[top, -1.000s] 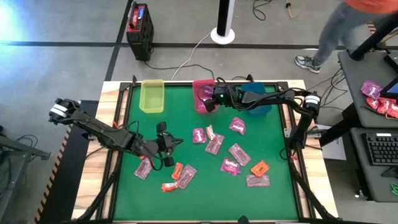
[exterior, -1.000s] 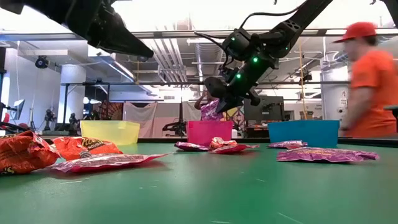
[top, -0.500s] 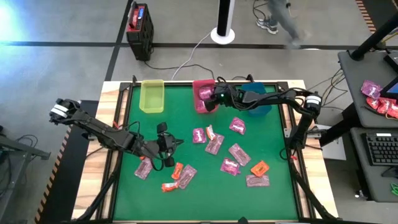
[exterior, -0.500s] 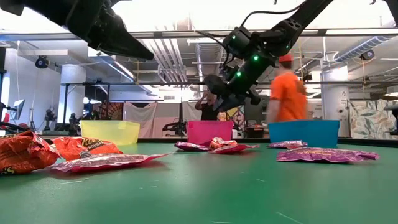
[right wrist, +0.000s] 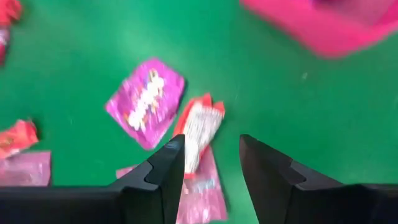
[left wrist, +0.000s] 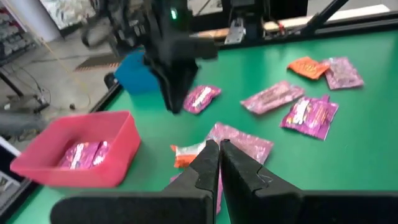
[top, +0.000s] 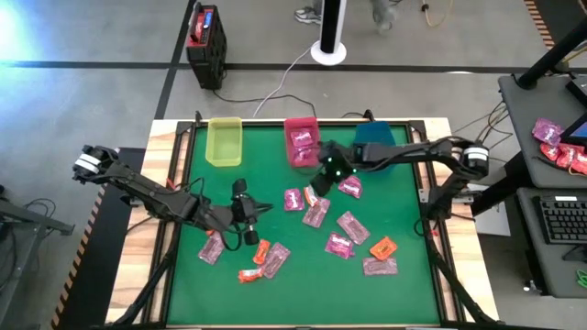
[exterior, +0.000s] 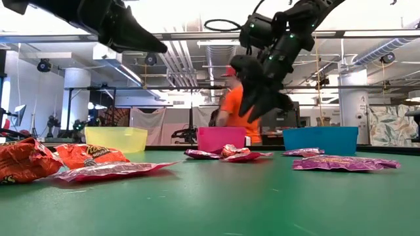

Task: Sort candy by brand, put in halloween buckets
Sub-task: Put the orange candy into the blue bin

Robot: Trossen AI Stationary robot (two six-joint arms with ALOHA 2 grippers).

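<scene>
Dark right gripper [right wrist: 210,163], fingers apart and empty, hangs above an orange-red packet [right wrist: 198,132] lying partly on a pale pink packet [right wrist: 198,188] near the pink bin [top: 301,142], so it might pinch both brands.

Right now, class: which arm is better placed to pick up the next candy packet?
The right: its open gripper hangs directly over the orange-and-white packet. The left gripper is shut, farther away.
</scene>
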